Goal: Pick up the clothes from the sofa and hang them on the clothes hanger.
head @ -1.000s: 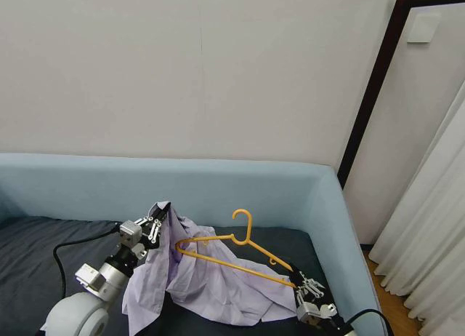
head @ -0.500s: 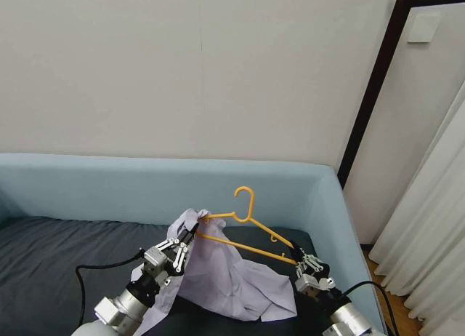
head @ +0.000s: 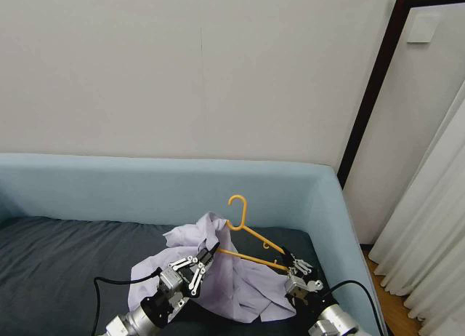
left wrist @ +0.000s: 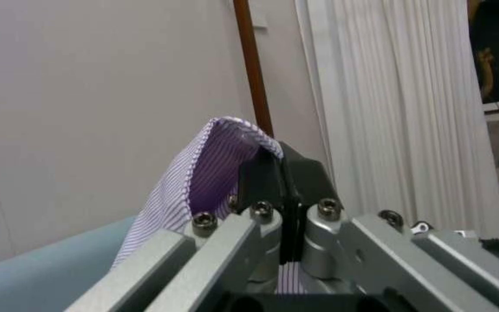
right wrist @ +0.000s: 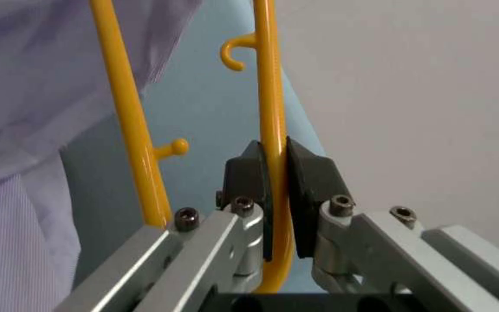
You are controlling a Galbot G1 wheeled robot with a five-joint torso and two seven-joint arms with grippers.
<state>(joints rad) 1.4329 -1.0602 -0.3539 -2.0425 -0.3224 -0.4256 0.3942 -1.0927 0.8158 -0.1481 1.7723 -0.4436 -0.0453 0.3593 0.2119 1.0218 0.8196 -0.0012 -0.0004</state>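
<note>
Two-armed work, mid-task: above blue sofa (head: 87, 183), lilac shirt (head: 240, 281) raised and draped over one end of orange hanger (head: 256, 239). Shirt fold clamped in left gripper (head: 202, 256); hanger's other end pinched tight in right gripper (head: 298, 267). Next, likely: drawing cloth across the shoulder. Collar, sleeves lost among folds; hanger's covered end unseen.

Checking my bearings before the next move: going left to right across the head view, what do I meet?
Left gripper → hanger hook → right gripper → sofa armrest → curtain. Shirt left out: it overlaps gripper and hanger.
</note>
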